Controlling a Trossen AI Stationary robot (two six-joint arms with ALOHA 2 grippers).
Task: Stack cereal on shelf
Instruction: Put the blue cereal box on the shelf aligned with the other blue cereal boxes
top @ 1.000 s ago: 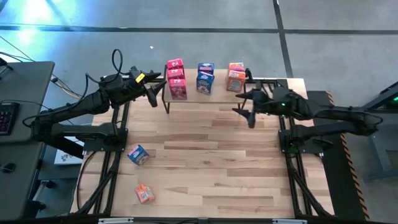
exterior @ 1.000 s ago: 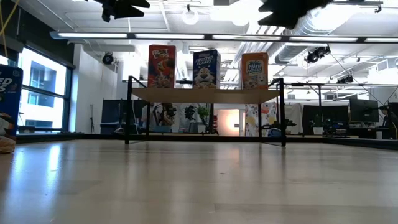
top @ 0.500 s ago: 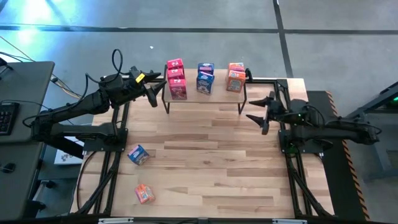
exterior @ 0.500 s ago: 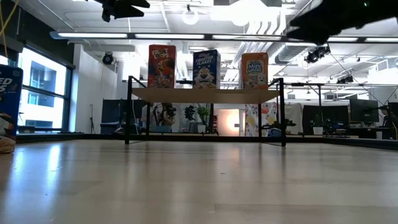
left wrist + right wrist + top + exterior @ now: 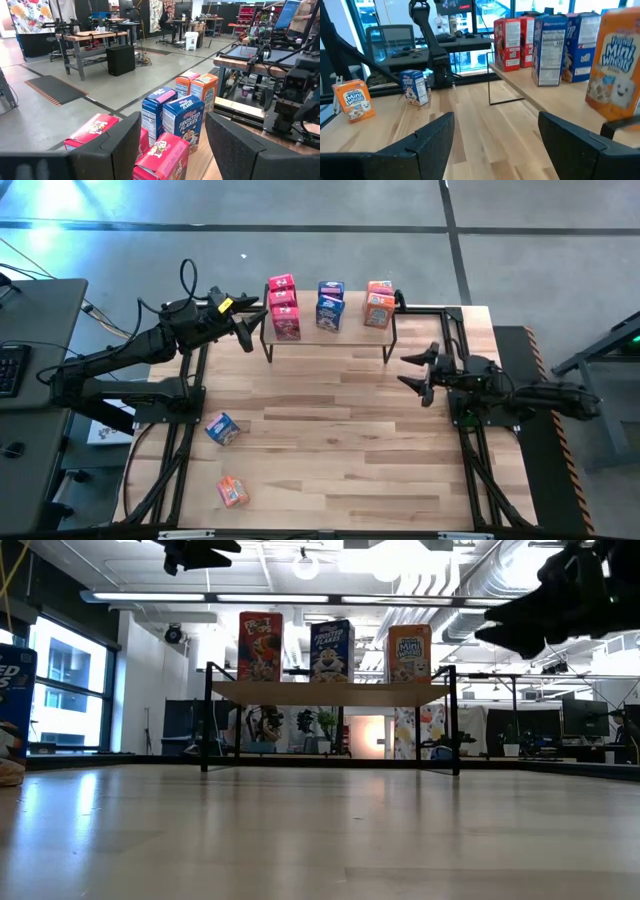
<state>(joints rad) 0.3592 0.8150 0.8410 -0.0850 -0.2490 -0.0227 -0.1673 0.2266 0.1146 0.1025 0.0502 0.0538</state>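
Observation:
The shelf (image 5: 330,335) stands at the table's far edge, and cereal boxes stand upright on its top board in three rows: red (image 5: 284,306), blue (image 5: 329,304) and orange (image 5: 378,303). A blue box (image 5: 222,428) and an orange box (image 5: 232,491) lie on the table near its left edge. My left gripper (image 5: 250,328) hovers level by the shelf's left end, open and empty, facing the rows (image 5: 172,120). My right gripper (image 5: 418,375) is open and empty, right of the shelf and nearer the front, pointing toward the table's left (image 5: 496,117).
Bare wooden tabletop (image 5: 340,440) stretches in front of the shelf. Black frame rails (image 5: 465,450) run along both side edges of the table. Beyond the far edge is an open room with desks and a seated person (image 5: 167,15).
My right gripper has dropped from the height of the shelf's right end, next to the orange boxes, and drawn back toward the table's right and near edges, staying open. The boxes have kept their places.

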